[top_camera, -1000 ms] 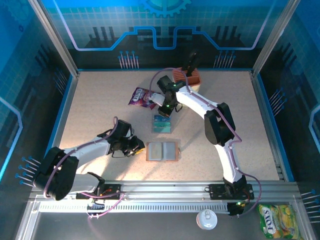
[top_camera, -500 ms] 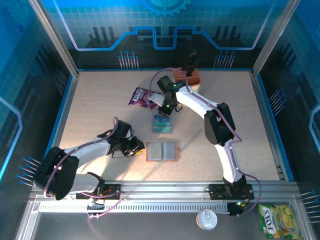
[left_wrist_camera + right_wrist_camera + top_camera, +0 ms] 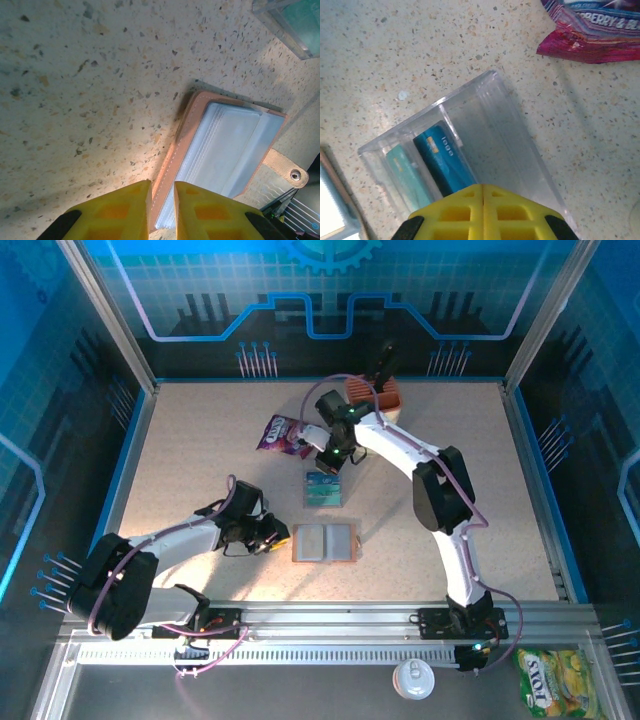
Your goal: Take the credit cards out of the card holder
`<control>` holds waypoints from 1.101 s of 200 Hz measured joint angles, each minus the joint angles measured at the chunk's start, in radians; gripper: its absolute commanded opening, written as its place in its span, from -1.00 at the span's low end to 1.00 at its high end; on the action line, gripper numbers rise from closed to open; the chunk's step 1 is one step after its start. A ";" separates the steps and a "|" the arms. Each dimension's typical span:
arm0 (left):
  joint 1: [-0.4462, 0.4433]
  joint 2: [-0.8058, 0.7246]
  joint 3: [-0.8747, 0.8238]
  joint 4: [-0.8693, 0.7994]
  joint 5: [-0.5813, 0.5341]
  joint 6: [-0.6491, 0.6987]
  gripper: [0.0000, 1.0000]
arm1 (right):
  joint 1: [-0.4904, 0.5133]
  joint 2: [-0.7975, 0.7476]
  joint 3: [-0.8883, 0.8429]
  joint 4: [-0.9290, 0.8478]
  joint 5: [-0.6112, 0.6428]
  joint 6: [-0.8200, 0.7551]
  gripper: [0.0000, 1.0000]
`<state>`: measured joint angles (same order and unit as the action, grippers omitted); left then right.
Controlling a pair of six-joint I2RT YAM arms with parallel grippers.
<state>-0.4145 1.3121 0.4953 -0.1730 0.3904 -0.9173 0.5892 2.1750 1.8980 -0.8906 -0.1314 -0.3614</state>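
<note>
Clear tray (image 3: 512, 135) — apparently two credit cards (image 3: 442, 157).

— What is your tabletop (image 3: 75, 90) like?
— Speckled, stone-look, matt. Your card holder (image 3: 220, 145) is tan leather-look, stitched, with clear glossy plastic sleeves.
— And the box (image 3: 505, 130)?
— Clear, smooth plastic. Your cards (image 3: 442, 155) inside look glossy. The packet (image 3: 592, 35) is crinkled, shiny foil.

right gripper (image 3: 329, 460) drawn back slightly from clear tray (image 3: 323, 490)
</note>
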 measured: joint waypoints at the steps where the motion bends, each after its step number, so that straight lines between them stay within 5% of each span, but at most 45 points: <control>1: 0.000 0.000 0.000 0.000 0.000 0.000 -0.60 | 0.000 -0.003 -0.002 0.002 0.000 0.001 -0.98; 59: -0.026 0.006 0.000 0.030 0.008 0.000 -0.63 | 0.035 -0.229 -0.190 0.110 -0.008 0.185 -0.88; 129: -0.069 0.060 0.002 0.048 0.007 -0.012 -0.71 | 0.105 -0.443 -0.626 0.383 -0.076 0.631 -0.86; 220: -0.075 0.101 0.026 0.039 0.008 -0.015 -0.74 | 0.205 -0.500 -0.829 0.500 -0.184 0.995 -0.78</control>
<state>-0.4892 1.4132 0.5217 -0.1337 0.3981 -0.9325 0.7944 1.6752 1.0691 -0.3908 -0.3157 0.6334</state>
